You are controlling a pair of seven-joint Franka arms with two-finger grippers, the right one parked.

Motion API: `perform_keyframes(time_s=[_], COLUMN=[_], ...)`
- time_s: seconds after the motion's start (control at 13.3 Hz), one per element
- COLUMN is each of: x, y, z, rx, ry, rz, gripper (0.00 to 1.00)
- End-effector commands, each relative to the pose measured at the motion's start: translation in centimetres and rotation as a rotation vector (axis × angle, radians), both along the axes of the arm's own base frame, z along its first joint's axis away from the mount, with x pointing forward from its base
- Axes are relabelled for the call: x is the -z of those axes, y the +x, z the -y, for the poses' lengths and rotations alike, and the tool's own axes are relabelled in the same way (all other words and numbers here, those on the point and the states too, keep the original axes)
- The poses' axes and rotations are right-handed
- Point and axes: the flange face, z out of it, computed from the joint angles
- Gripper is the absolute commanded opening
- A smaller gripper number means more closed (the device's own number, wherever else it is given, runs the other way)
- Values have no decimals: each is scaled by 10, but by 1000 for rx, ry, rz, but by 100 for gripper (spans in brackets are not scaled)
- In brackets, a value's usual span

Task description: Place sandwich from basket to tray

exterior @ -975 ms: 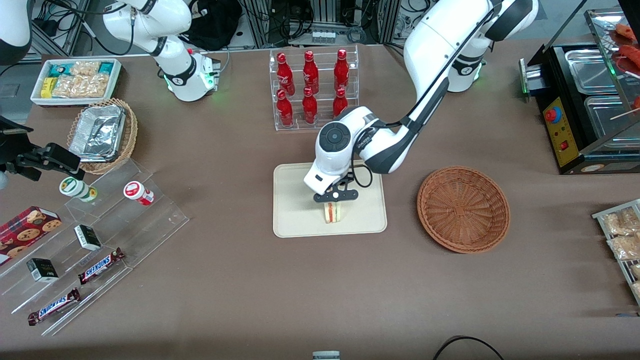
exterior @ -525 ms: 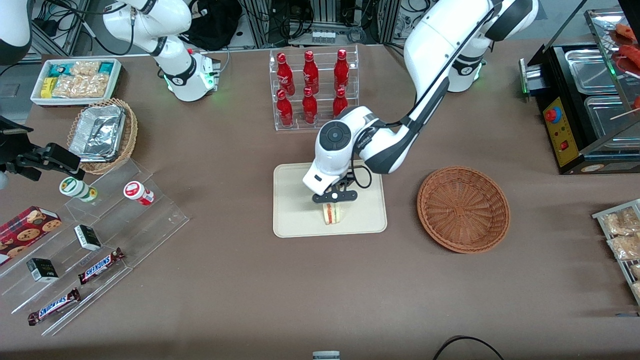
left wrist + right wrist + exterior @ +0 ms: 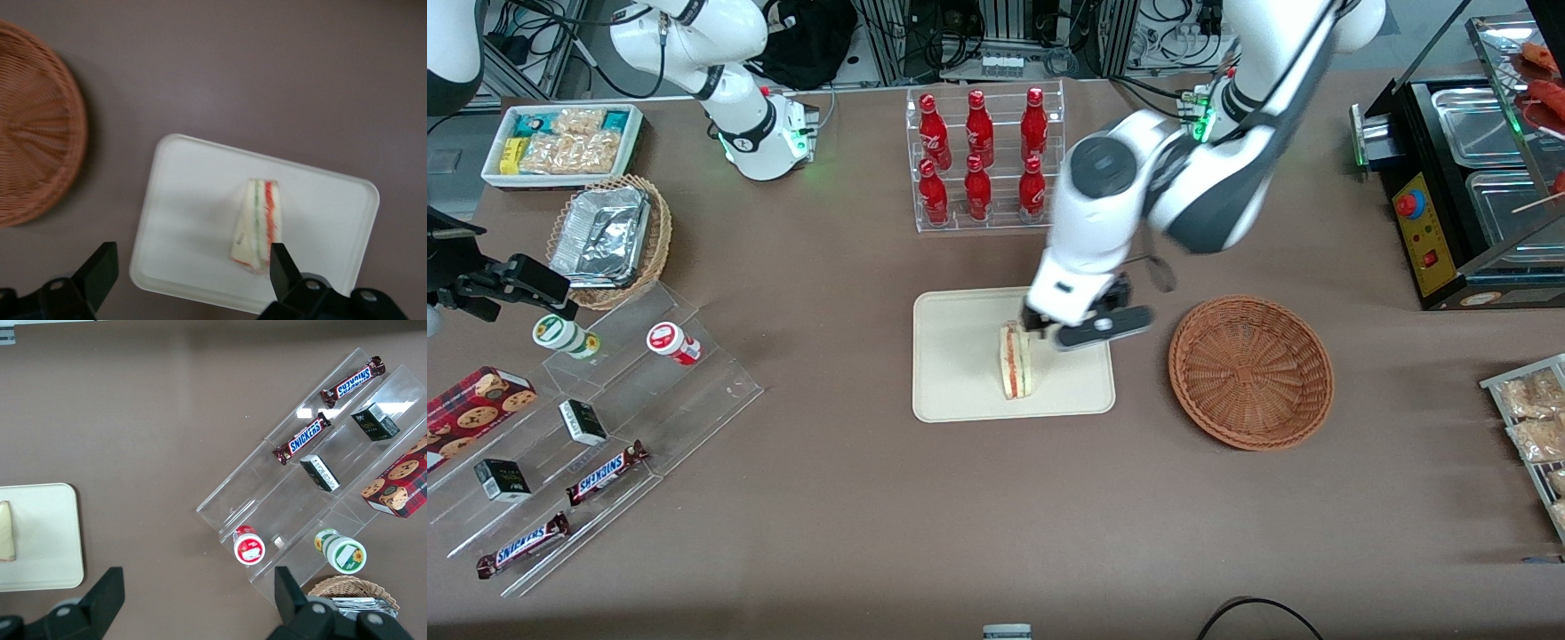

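The working left arm is seen reaching down from the edge of the desk (image 3: 871, 498) farthest from the front camera, bent at the elbow, with its white wrist tilted downward. Its gripper (image 3: 1080, 331) is held above the tray (image 3: 951, 391), over the tray edge that faces the basket (image 3: 1251, 372). The fingers (image 3: 99, 270) are spread wide apart and nothing is held between them; in the left wrist view the two dark tips frame the tray from above.

One sandwich (image 3: 1015, 359) is seen standing on its edge on the tray, near the middle, its orange-red and green filling stripes turned upward. It is just beside the gripper and apart from the fingers. In the left wrist view the sandwich (image 3: 257, 223) is shown as a pale wedge resting on the tray (image 3: 187, 200).

One reddish-brown basket is counted, lying on the desk beside the tray toward the working arm's end, with nothing inside it. One tray is counted.

Farther from the front camera than the tray, six red bottles (image 3: 978, 160) are held in a clear rack in two rows of three. Toward the parked arm's end, two Snickers bars (image 3: 605, 471) are laid on a clear stepped stand.
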Motion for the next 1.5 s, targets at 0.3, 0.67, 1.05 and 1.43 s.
perform_keyframes(time_s=[0.3,0.67,1.05,1.43], x=[-73,-90,-104,-119], y=[1,19,7,-13], z=[-146,-237,-310,-323], rx=[-6,102,308,338], ry=[117,87,51,59], rz=[-76,-150,-264,-262], gripper=[100,100,100,100])
